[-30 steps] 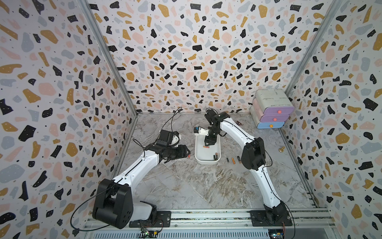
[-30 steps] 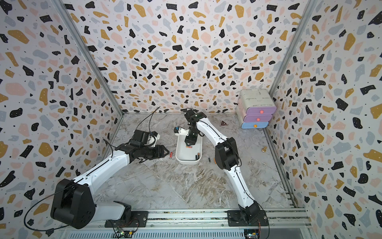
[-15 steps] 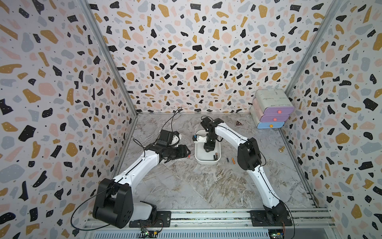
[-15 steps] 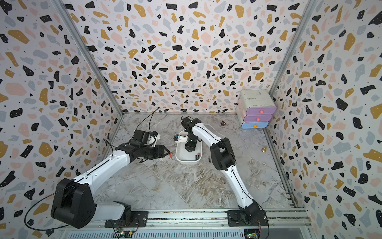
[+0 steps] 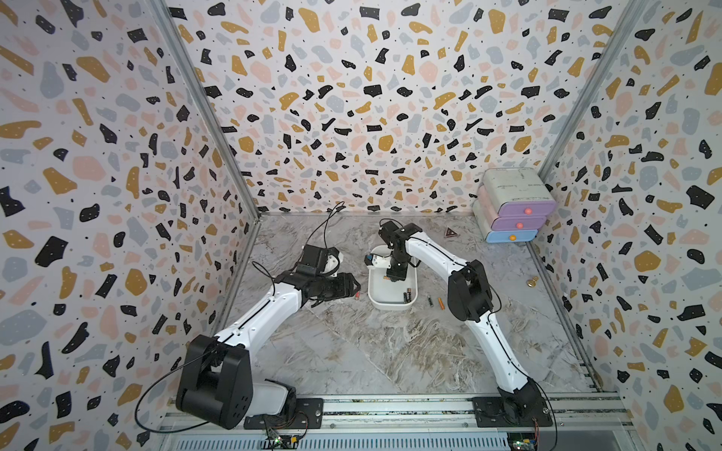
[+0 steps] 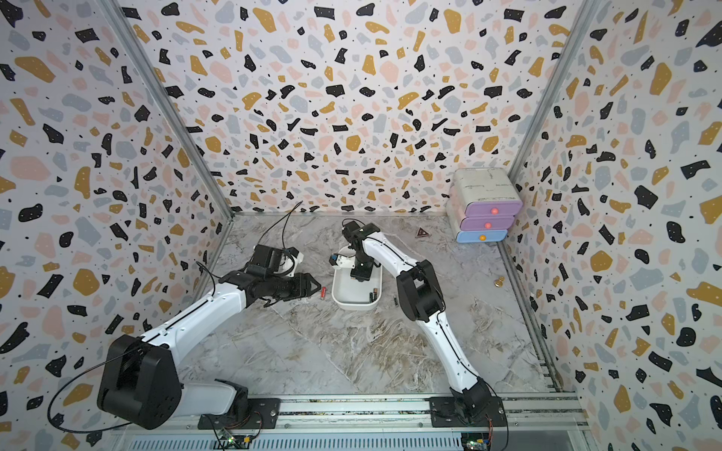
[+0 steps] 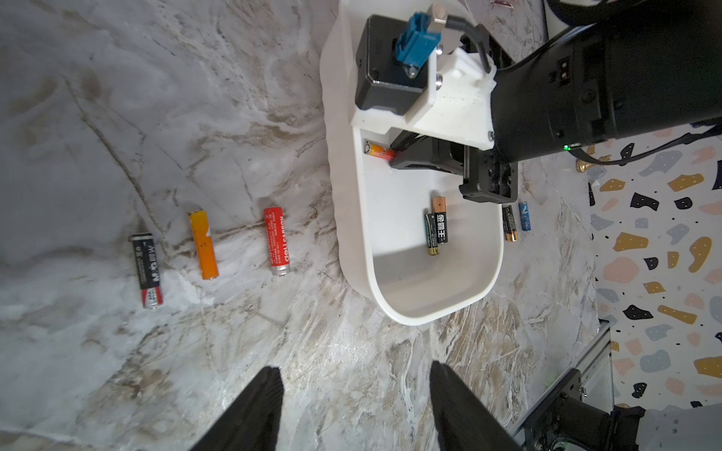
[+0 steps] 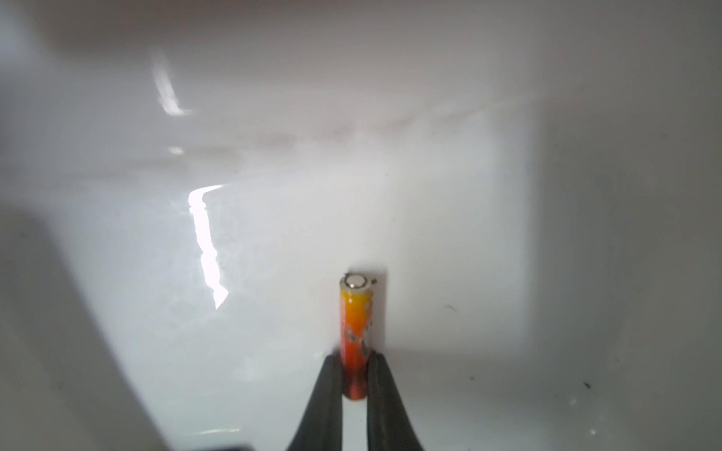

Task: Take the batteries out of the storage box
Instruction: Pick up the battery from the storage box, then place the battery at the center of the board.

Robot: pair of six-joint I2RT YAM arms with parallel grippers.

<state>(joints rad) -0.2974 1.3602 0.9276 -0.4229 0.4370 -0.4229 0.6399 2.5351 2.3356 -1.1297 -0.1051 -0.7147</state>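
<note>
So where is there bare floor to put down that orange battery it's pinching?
Widest: the marble from the storage box forward to the front rail. Also between the drawer unit and the brass knob. Crowded: loose batteries flank both long sides of the box.

Terrazzo-patterned walls [image 5: 351,97], marbled grey floor [image 5: 371,351] (pastel drawer unit [image 5: 515,205] in far corner)
</note>
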